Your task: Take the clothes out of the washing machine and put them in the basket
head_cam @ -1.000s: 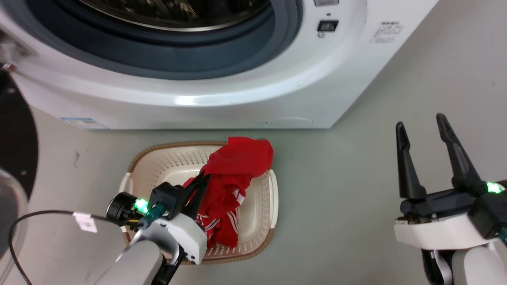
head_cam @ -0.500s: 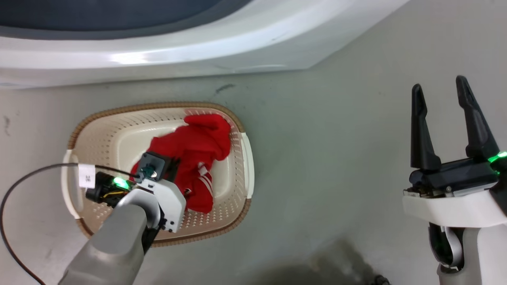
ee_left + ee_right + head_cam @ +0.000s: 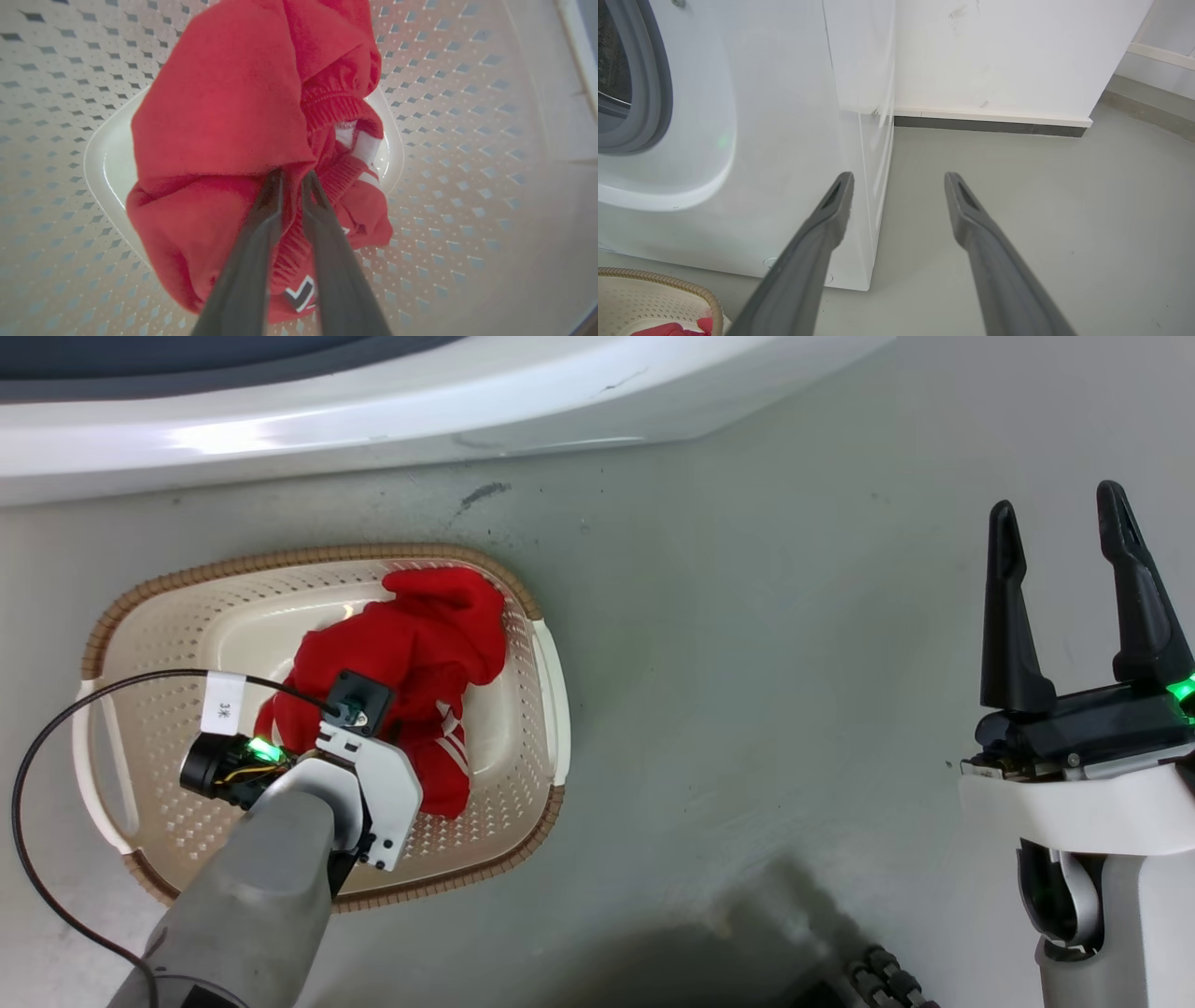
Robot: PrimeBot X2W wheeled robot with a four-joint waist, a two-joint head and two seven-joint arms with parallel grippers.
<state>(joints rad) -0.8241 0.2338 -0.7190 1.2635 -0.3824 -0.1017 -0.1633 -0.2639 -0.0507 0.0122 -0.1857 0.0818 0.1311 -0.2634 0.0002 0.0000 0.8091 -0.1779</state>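
The clothes (image 3: 420, 635) are a red bundle with white stripes, lying in the cream basket (image 3: 280, 558) on the floor below the washing machine (image 3: 373, 420). My left arm's wrist (image 3: 369, 784) hangs over the basket and hides its fingers there. In the left wrist view my left gripper (image 3: 293, 176) is starting to open on a fold of the clothes (image 3: 224, 116), just above the basket's perforated wall (image 3: 467, 163). My right gripper (image 3: 1064, 607) stands open over bare floor to the right, holding nothing. The right wrist view shows that gripper (image 3: 899, 179) open beside the washing machine (image 3: 775, 116), and the basket's rim (image 3: 668, 282).
A black cable with a white tag (image 3: 222, 704) loops over the basket's left side. Grey floor (image 3: 747, 663) stretches between basket and right arm. A dark smudge (image 3: 481, 493) marks the floor near the washer. A white wall with a dark baseboard (image 3: 990, 122) stands behind.
The head camera has tilted down, so the washer's porthole has left the picture. The clothes, earlier draped over the basket's far rim, have sunk inside with my left gripper. My right gripper stays open.
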